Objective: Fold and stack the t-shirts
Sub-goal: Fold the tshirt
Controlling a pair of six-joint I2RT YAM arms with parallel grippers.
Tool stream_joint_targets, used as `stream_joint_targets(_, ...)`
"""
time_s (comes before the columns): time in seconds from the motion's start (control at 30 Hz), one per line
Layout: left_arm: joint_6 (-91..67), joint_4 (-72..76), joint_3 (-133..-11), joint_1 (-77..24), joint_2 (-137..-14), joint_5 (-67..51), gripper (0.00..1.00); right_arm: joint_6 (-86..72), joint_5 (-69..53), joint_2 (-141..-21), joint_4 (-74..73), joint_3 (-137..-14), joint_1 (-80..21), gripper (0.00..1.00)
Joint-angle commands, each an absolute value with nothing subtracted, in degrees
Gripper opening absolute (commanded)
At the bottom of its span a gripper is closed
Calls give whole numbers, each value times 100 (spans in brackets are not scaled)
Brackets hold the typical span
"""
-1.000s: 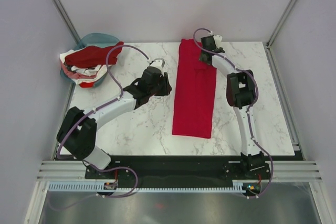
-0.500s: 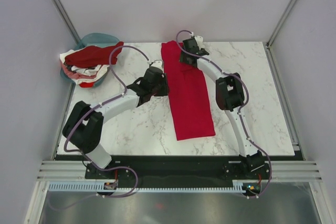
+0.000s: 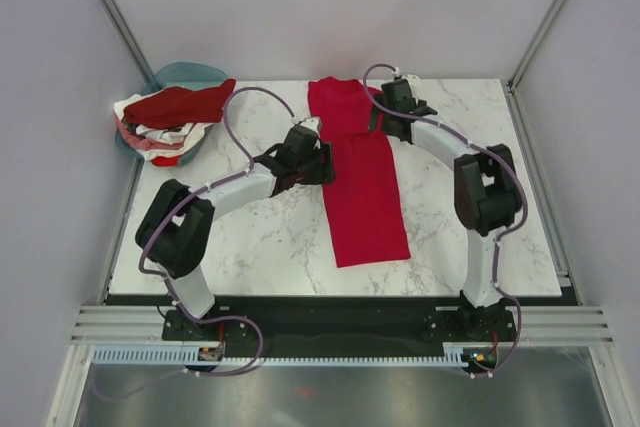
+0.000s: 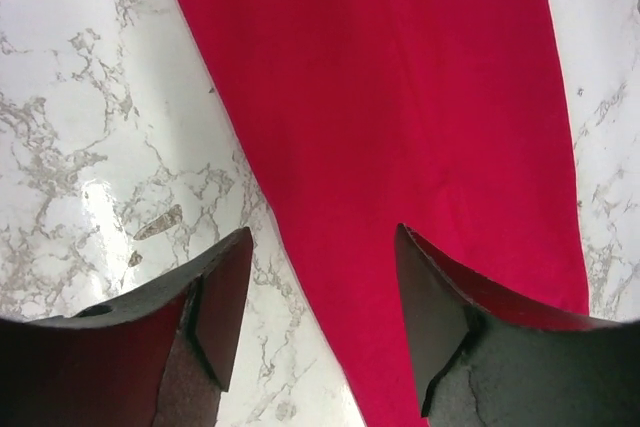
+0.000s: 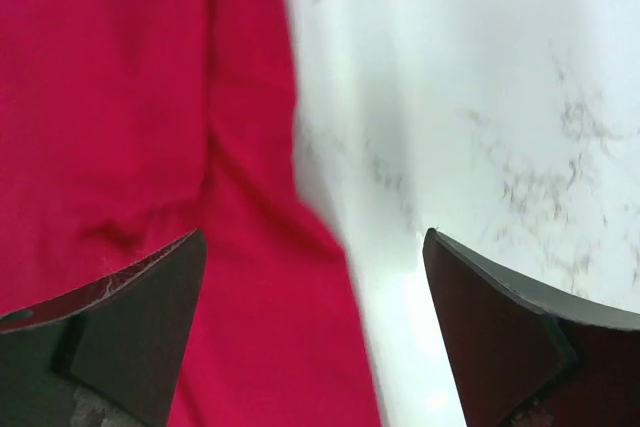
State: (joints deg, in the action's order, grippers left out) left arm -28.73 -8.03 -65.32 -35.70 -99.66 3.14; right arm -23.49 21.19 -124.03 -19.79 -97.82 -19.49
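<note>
Right claw (image 5: 314, 239) farther right; t-shirts (image 3: 165, 117) in basin (image 3: 186, 71)

crimson t-shirt (image 3: 362, 177): 1 | heaped t-shirts (image 3: 168, 115): several, count unclear | teal basin (image 3: 186, 72): 1 | robot arms (image 3: 238, 187) (image 3: 447, 142): 2

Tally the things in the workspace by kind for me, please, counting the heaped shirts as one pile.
crimson t-shirt, laid out flat: 1
pile of t-shirts: 1
teal basin: 1
grippers, the left gripper and the right gripper: 2
Total: 5
</note>
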Motion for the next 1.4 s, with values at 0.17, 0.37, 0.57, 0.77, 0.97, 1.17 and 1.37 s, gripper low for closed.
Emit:
stream_joint_targets(0.17,-2953,-764,-6855,-3568,-10441,-351,63,-2962,1247,-9731,-904,-6946,-2258,93)
stream_joint_targets(0.37,-2988,-817,-6724,-3577,-10371,-387,57,-2979,2145,-7809,-1529,-5521,-3092,88)
stream_joint_targets(0.57,-3568,-483,-5696,-3989,-9792,-291,57,-3322,1952,-6375,-1503,-3817,-3164,86)
stream_joint_targets(0.77,-4200,-27,-4888,-4930,-9563,175,58,-3463,1758,-5862,-1608,-3050,-3261,77)
stream_joint_targets(0.97,-4869,1045,-3887,-5229,-9448,149,57,-3682,1600,-6240,-1811,-3112,-3419,63)
stream_joint_targets(1.17,-5229,1520,-3298,-5423,-9492,272,55,-3753,1564,-6214,-1819,-3059,-3726,57)
stream_joint_targets(1.37,-5546,2197,-2524,-5572,-9325,369,51,-3849,1644,-6433,-1881,-3093,-4069,54)
